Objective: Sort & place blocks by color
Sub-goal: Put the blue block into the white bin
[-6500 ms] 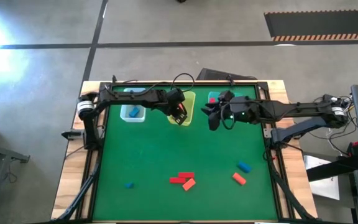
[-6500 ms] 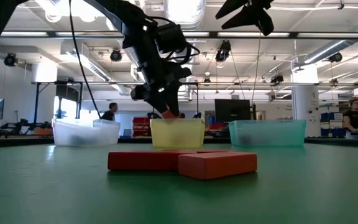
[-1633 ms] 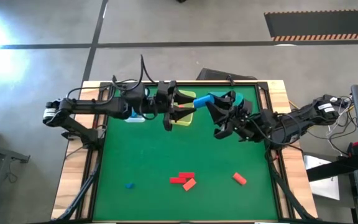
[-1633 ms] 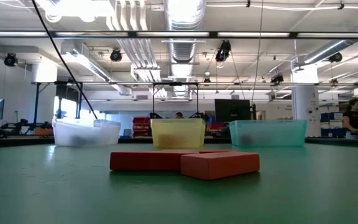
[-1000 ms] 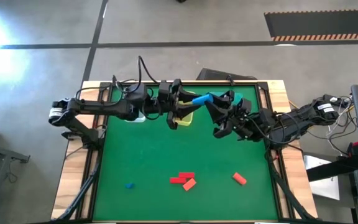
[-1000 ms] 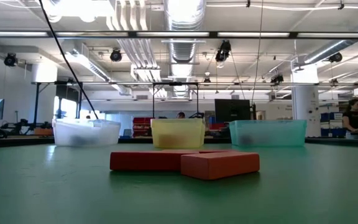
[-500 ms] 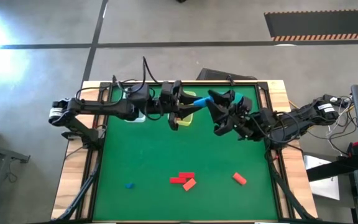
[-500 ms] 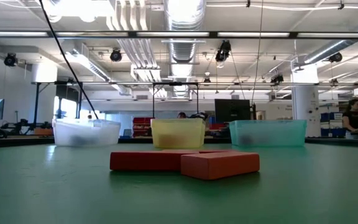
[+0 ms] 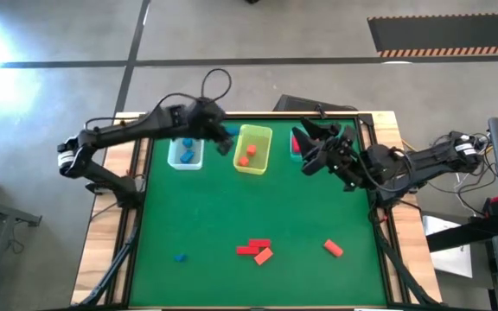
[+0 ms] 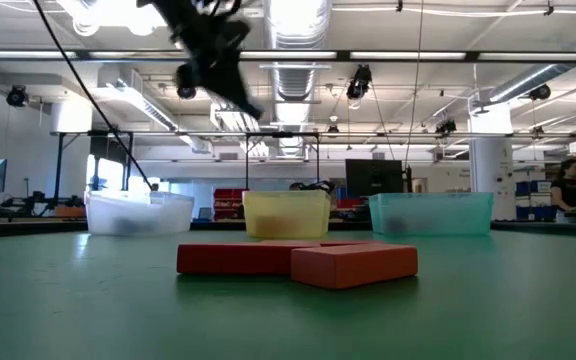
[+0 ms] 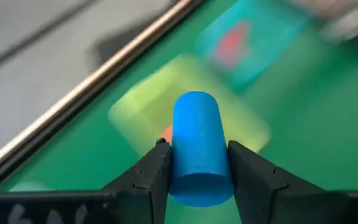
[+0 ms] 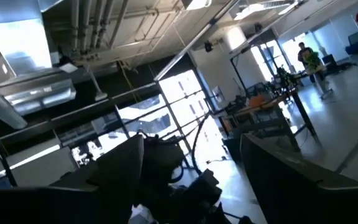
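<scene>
High view: my left end effector (image 9: 221, 138) grasps a blue block (image 11: 196, 147) near the bins; my right end effector (image 9: 305, 147) is released. Five blocks (image 9: 252, 250) await sorting on the table (image 9: 232, 216).

Green table (image 9: 232, 207). Blue cylinder (image 11: 195, 149) between dark fingers (image 11: 148, 177). Yellow bin (image 9: 260, 138) holds an orange block (image 9: 244, 161). At 6 o'clock, red blocks (image 9: 251, 248); blue block (image 9: 180, 257) at 7.

Three bins stand in a row along the table's (image 9: 232, 216) twelve o'clock edge: left bin (image 9: 185, 153), middle bin (image 9: 252, 150), right bin (image 9: 296, 142). Toward six o'clock lie a cluster of blocks (image 9: 255, 250), a single block (image 9: 333, 249) at its three o'clock, and a small block (image 9: 180, 257) at its nine o'clock.
</scene>
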Controlling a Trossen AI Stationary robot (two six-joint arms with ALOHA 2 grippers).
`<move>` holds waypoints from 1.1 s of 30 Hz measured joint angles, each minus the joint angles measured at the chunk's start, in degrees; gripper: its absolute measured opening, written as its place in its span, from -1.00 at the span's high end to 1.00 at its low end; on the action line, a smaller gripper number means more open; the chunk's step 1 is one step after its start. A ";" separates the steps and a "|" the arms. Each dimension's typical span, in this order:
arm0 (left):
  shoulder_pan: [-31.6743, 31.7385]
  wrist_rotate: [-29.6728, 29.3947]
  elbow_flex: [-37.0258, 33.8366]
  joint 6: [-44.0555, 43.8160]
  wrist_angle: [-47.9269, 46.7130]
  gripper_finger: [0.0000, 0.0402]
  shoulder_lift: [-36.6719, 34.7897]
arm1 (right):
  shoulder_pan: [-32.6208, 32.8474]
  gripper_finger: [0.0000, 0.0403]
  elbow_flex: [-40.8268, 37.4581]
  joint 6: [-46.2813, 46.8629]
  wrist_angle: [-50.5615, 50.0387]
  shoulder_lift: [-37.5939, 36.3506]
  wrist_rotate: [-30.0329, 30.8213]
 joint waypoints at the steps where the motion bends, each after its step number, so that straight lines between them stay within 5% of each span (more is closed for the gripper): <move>1: 2.03 -1.02 0.00 0.22 -5.13 0.42 0.07 | 0.00 -0.26 0.00 0.73 -1.11 -0.34 0.04; 6: 11.66 -1.34 -0.57 3.08 -21.19 0.42 2.93 | -0.02 -0.22 0.00 1.02 -2.78 -0.74 0.10; 17: 25.33 -1.05 -0.37 12.49 -33.63 0.42 13.21 | -0.02 -0.21 0.00 1.62 -4.96 -0.44 1.40; 33: 27.01 -0.86 -0.48 19.10 -34.97 0.42 20.31 | -0.02 -0.22 0.00 1.26 -5.35 -0.49 1.45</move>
